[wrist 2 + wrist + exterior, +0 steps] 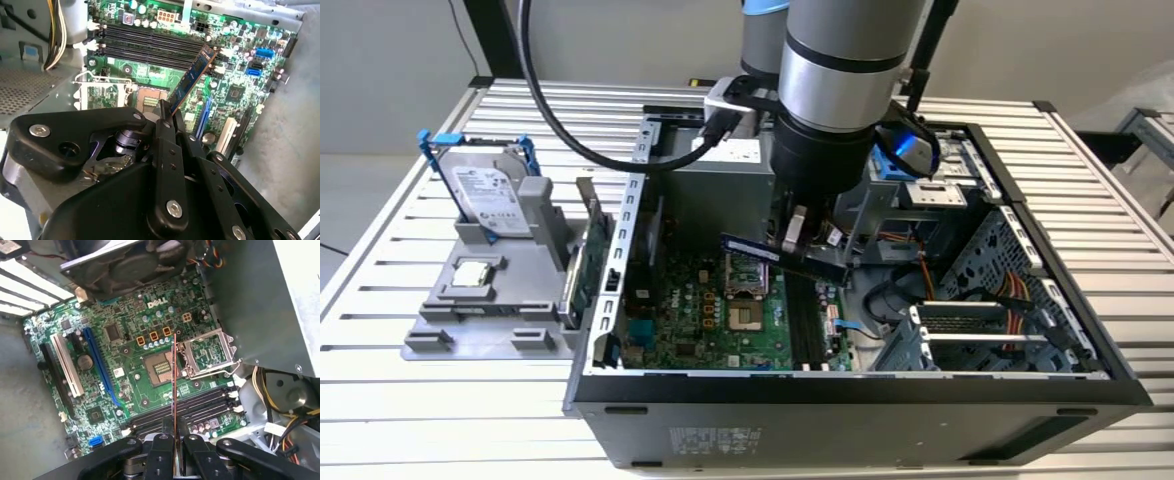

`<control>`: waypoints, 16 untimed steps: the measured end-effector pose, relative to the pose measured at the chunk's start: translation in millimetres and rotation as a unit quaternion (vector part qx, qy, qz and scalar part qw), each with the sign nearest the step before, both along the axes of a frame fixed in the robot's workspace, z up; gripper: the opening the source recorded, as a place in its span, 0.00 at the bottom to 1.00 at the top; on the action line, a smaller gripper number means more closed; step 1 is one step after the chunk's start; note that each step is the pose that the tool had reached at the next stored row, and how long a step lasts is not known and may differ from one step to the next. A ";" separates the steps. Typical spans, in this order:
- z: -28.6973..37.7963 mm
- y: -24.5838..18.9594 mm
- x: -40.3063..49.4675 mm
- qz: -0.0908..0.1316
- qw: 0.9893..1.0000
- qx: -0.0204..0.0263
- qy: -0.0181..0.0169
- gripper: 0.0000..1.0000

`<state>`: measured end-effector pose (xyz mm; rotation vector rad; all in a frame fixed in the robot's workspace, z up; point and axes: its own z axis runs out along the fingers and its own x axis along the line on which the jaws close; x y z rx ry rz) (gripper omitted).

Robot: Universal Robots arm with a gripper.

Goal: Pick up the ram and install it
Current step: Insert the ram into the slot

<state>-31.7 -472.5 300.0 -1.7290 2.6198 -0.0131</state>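
Dark-blue ram [750, 246] clamped in pincer [174, 439], long axis across mobo slots [200, 405].

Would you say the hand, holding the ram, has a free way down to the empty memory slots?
Probably yes. The hand, shut on the ram, hangs over the open case, and in the first wrist view no cable or card lies between the ram and the memory slots.

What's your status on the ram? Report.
Gripper shut on the ram. Ram held above the motherboard inside the case, not yet seated. Memory slots unobstructed in the first wrist view.
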 end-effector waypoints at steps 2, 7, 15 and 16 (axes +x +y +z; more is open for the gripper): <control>0.1 0.0 0.0 -0.010 1.000 0.000 0.000 0.00; 0.2 0.0 0.0 -0.052 0.999 0.000 0.000 0.00; 0.1 0.0 0.0 -0.097 0.995 0.000 0.000 0.00; 0.2 0.0 0.0 -0.102 0.995 0.000 0.000 0.00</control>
